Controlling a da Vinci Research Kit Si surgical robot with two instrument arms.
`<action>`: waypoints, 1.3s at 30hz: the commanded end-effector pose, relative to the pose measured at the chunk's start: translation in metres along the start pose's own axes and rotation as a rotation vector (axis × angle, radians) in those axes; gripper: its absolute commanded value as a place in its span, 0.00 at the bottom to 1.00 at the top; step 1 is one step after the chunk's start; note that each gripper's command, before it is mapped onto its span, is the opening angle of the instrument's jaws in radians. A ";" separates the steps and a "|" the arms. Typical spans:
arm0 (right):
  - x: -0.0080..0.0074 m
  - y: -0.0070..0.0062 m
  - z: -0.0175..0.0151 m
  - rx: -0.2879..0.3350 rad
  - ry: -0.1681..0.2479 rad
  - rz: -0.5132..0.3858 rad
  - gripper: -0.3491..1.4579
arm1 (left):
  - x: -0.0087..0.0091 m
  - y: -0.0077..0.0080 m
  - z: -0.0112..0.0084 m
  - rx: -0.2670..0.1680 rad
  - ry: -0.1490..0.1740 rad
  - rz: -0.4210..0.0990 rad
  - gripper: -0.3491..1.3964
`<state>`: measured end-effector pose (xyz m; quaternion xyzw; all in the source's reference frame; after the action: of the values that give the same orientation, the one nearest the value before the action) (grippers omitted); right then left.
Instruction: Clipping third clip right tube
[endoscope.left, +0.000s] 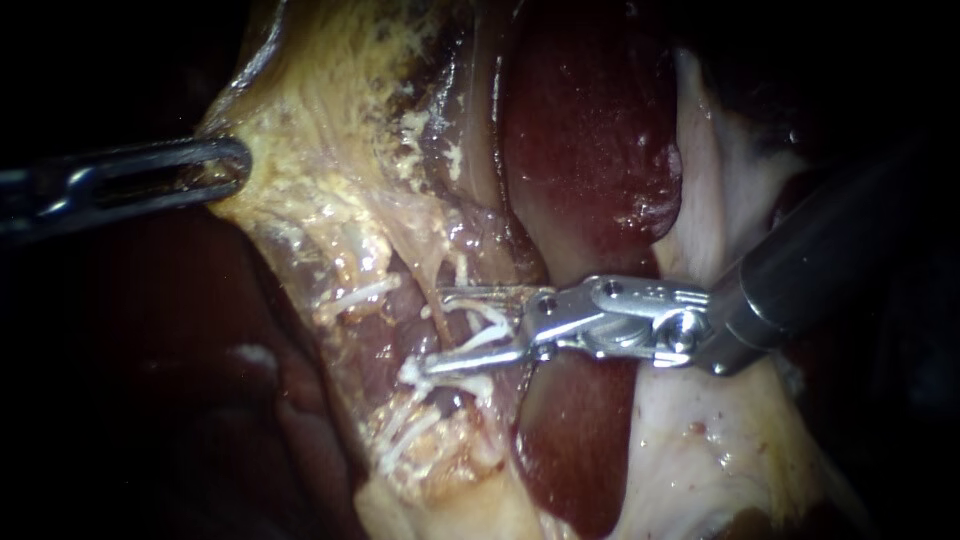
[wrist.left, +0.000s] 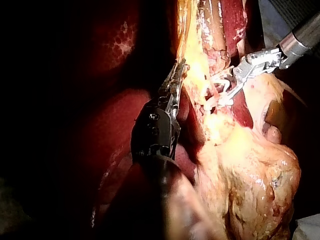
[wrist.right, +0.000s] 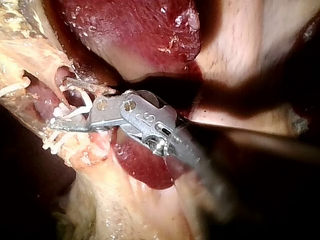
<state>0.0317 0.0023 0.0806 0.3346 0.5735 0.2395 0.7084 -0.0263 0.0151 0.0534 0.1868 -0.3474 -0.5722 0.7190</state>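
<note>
Tube, a thin pale glistening strand (endoscope.left: 430, 278), lay between the right instrument's (endoscope.left: 440, 331) gaping jaws, seemingly soft and slippery, best clipped mid-span; left instrument (endoscope.left: 232, 167) clenched yellow fatty tissue (endoscope.left: 300, 130).

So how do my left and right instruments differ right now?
The left instrument looks dark, its jaws shut on the yellow tissue; the right instrument is shiny, its jaws open around a tube. The left lies level; the right slants in from the upper right. Both end in two jaws.
</note>
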 end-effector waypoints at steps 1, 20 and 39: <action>0.0003 -0.0002 0.0000 0.008 0.008 0.015 0.49 | 0.0000 0.0000 0.0000 -0.001 0.000 0.000 0.00; 0.0019 -0.0016 0.0013 0.118 0.107 0.226 0.48 | 0.0002 0.0000 0.0003 -0.004 -0.003 -0.001 0.00; 0.0026 -0.0014 0.0003 0.128 0.105 0.313 0.40 | 0.0002 -0.0001 0.0003 -0.005 -0.003 -0.002 0.00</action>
<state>0.0326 0.0033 0.0779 0.4515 0.5644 0.3276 0.6085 -0.0265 0.0149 0.0536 0.1842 -0.3469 -0.5740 0.7185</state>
